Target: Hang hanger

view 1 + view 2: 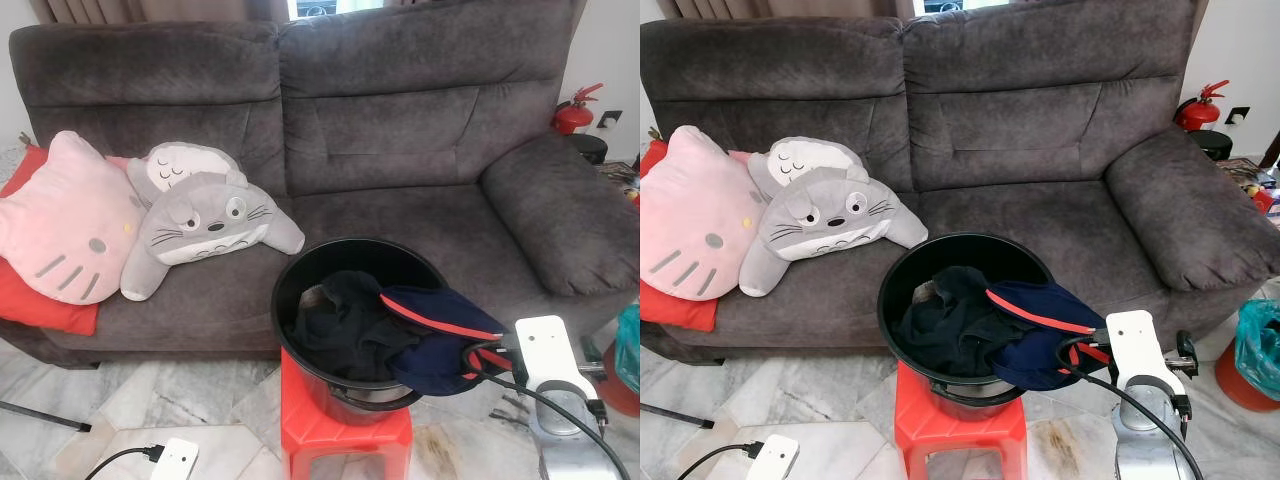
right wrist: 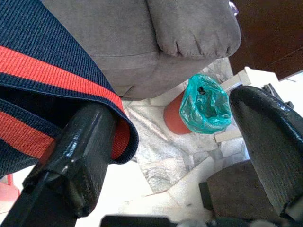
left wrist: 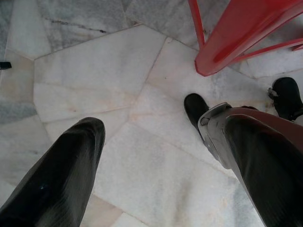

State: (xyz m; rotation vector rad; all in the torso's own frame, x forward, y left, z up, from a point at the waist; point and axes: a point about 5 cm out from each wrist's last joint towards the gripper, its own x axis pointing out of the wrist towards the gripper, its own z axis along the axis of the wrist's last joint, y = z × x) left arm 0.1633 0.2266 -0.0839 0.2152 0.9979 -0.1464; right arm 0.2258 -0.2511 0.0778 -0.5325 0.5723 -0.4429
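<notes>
A black bucket point(image 1: 300, 270) stands on a red stool point(image 1: 345, 435) in front of the sofa. It holds dark clothes point(image 1: 345, 325), and a navy garment with red stripes point(image 1: 440, 315) hangs over its right rim. My right gripper point(image 1: 478, 362) is at that rim, low beside the garment. In the right wrist view it point(image 2: 170, 106) is open, and the striped cloth point(image 2: 42, 61) lies over one finger point(image 2: 80, 151) with nothing pinched. My left gripper point(image 3: 165, 123) hangs open over the marble floor beside the stool's leg point(image 3: 236, 38).
A grey sofa point(image 1: 400, 130) fills the back, with a pink cat cushion point(image 1: 60, 230) and a grey plush point(image 1: 205, 225) on its left seat. A fire extinguisher point(image 1: 572, 115) stands at the right. A red bin with a teal bag point(image 1: 1258, 345) sits on the floor.
</notes>
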